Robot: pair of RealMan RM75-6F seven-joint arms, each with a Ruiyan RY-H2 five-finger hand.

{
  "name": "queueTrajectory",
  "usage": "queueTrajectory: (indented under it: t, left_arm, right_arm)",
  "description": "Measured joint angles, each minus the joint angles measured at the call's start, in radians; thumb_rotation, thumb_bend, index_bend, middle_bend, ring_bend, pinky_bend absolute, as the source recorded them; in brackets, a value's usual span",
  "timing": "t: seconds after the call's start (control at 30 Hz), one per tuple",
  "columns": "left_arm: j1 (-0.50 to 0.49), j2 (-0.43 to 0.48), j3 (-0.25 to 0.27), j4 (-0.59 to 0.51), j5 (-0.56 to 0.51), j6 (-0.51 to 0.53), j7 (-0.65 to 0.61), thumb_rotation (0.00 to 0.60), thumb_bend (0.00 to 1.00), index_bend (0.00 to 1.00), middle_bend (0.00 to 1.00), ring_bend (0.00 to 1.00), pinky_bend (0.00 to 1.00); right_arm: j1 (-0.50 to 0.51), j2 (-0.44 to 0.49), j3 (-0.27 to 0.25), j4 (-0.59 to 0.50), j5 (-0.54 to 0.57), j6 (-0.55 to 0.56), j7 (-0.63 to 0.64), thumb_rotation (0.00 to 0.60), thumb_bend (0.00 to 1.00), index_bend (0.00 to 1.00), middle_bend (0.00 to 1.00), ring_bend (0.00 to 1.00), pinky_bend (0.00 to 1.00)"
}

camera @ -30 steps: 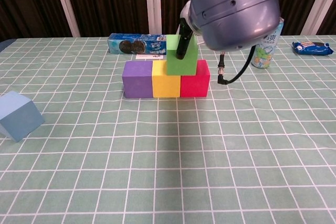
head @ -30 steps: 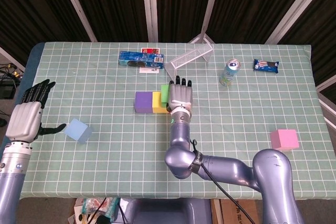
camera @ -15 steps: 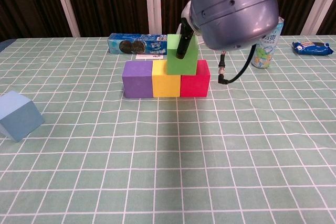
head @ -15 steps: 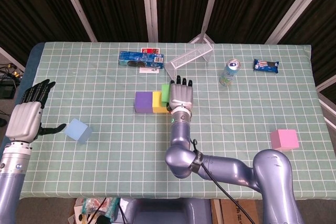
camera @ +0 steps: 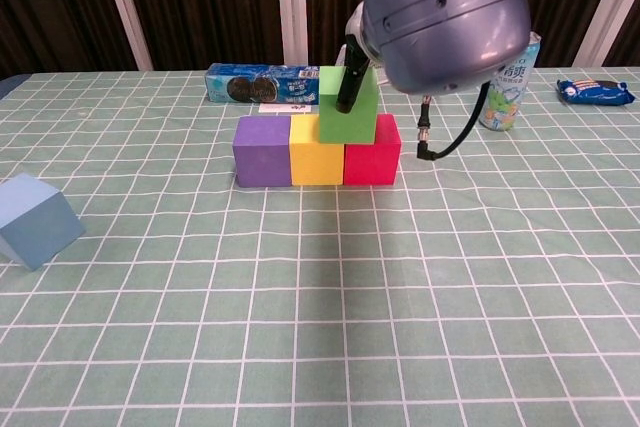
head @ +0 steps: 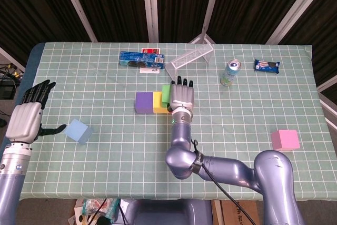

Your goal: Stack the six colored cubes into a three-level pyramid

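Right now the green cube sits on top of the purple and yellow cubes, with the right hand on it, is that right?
Not quite. In the chest view the green cube sits on the yellow cube and red cube, not the purple cube. The right hand is on it.

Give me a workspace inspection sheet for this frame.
Surface: table under green checked cloth.
Job's things: purple cube, yellow cube, red cube in a row; green cube on yellow and red; blue cube and pink cube loose.
Clutter: cookie box, can, snack pack, clear rack.
Hands: right hand on green cube; left hand holds nothing.
Cables: black cable by right arm.
Surroundings: dark curtains.
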Motion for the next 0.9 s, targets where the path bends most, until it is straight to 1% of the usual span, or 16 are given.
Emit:
queueTrajectory:
  t: [0.6,0.77,0.9]
  left_arm:
    - [-0.001,-0.002,0.002,0.000,0.001,0.000,0.004,0.600,0.05,0.00,0.00,0.00,0.01]
    - [-0.001,-0.002,0.002,0.000,-0.001,-0.001,0.004,0.600,0.05,0.00,0.00,0.00,0.01]
    - [-0.001,-0.002,0.002,0.000,-0.001,0.000,0.004,0.600,0.05,0.00,0.00,0.00,0.01]
  right_arm:
    - [-0.005,0.000,0.003,0.000,-0.003,-0.005,-0.002,0.600,0.38,0.42,0.07,0.03,0.00]
    - [-0.009,-0.003,0.000,0.000,-0.003,-0.009,0.000,0.600,0.38,0.35,0.07,0.03,0.00]
    - [-0.011,-0.004,0.002,0.000,-0.009,-0.016,0.007,0.600,0.38,0.25,0.07,0.03,0.00]
